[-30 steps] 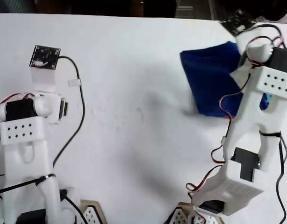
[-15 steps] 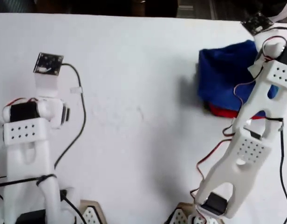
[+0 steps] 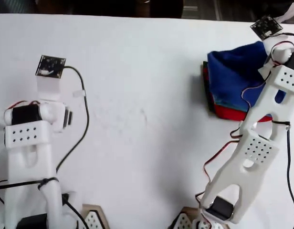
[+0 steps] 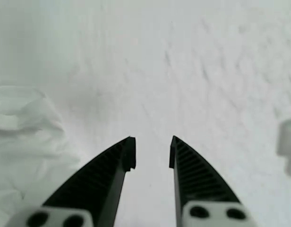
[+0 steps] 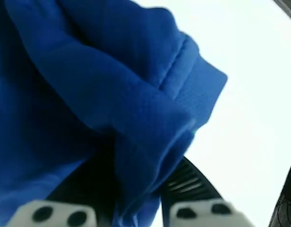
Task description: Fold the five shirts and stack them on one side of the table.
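Table (image 3: 137, 57): white surface under both arms
Blue shirt (image 3: 233, 71): rumpled; lies on top of a pile at the table's far right side
Red shirt (image 3: 235, 113): near the bottom of the pile; its near edge shows below the blue, with a thin teal layer between
Left gripper (image 4: 150, 147): over bare table on the left; black fingers (image 4: 112, 175) slightly apart, nothing between them
Right gripper (image 5: 141, 182): over the pile; fingers pinch a fold of the blue shirt
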